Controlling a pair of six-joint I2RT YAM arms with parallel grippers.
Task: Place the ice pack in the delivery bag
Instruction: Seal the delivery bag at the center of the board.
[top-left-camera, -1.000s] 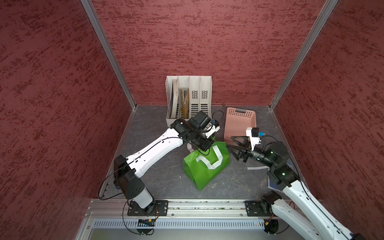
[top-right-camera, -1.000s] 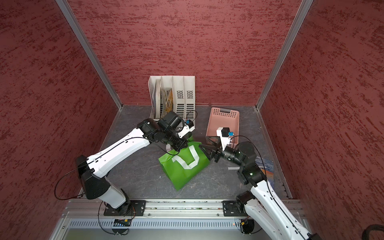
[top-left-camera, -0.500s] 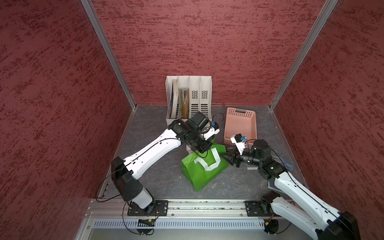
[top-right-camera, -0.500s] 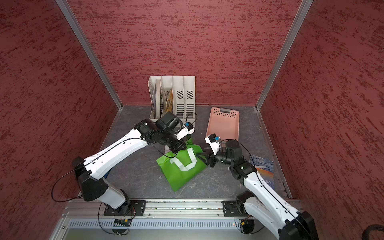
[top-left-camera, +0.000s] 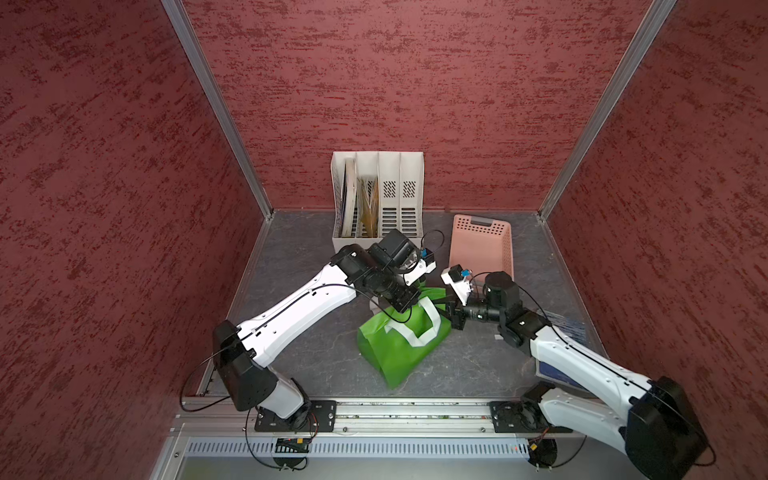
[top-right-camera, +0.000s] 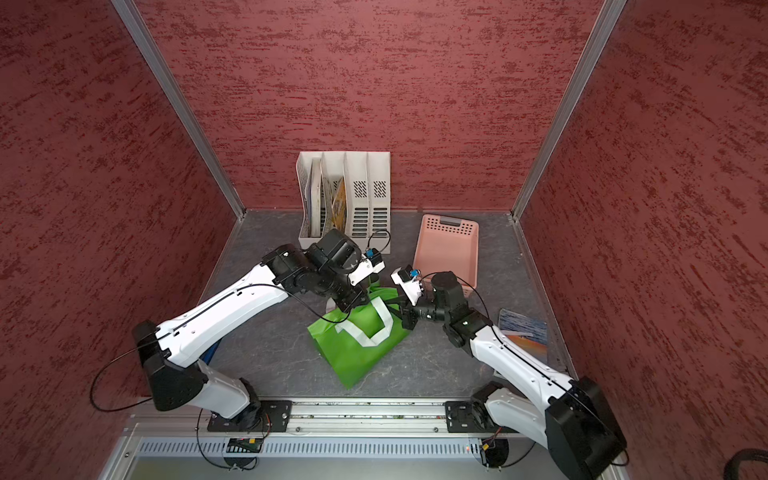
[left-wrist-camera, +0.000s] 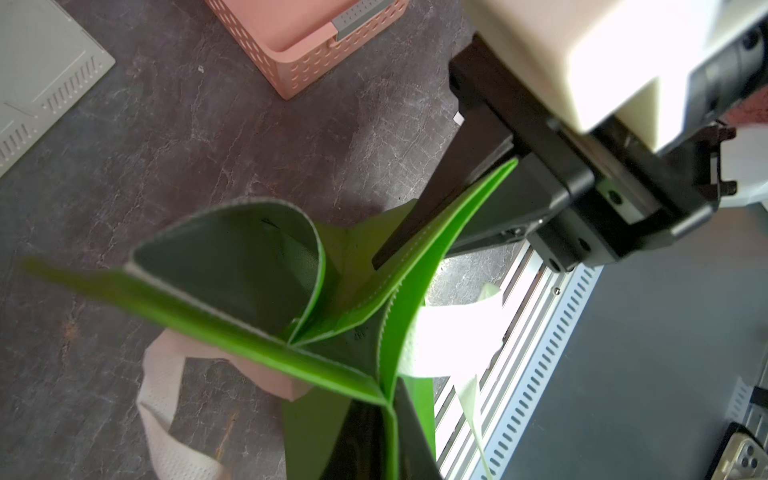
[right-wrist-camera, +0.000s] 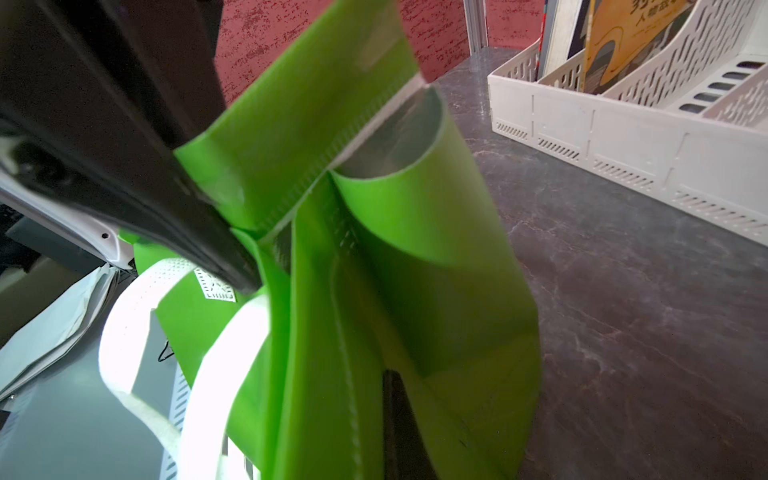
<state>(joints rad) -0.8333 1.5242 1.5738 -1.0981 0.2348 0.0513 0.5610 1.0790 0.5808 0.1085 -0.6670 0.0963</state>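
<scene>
The delivery bag (top-left-camera: 399, 353) is rested on the surface (top-left-camera: 465, 365) between the arms, its rim pinched by the right fingers (left-wrist-camera: 453, 174), probably so the mouth is pulled open; the left fingers (right-wrist-camera: 158, 187) are set at the opposite rim, grip not discernible; the ice pack cannot be made out.

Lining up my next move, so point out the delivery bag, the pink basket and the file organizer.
delivery bag (top-left-camera: 395, 357): in a top view, on its green side panel.
pink basket (top-left-camera: 478, 253): in a top view, on its bare inner floor.
file organizer (top-left-camera: 409, 195): in a top view, on a slotted white panel.
</scene>
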